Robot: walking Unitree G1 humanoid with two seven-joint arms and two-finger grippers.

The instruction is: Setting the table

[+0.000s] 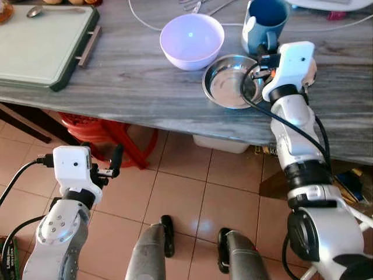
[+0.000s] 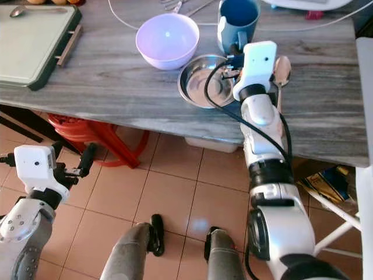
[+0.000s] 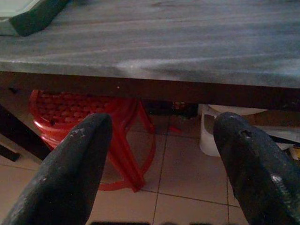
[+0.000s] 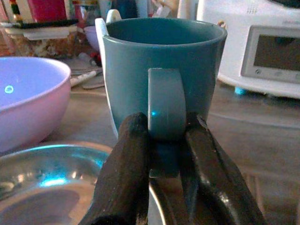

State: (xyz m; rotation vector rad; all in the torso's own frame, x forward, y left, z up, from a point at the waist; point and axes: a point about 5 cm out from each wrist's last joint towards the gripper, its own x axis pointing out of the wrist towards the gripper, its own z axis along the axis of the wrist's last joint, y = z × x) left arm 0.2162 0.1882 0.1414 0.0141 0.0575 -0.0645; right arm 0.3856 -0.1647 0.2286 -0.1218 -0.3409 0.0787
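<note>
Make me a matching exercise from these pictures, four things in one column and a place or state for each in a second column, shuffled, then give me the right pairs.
Things:
1. blue mug
2. pink bowl
3. steel dish
4. left end effector

Places or states:
A. open, held low in front of the table edge, above the tiled floor
B. handle pinched between two black fingers
C. shiny, sitting nearest the table's front edge
D. sitting just to the robot's left of the mug, nothing in it

Pairs: 1-B, 2-D, 3-C, 4-A. The right end effector holds the mug's handle.
</note>
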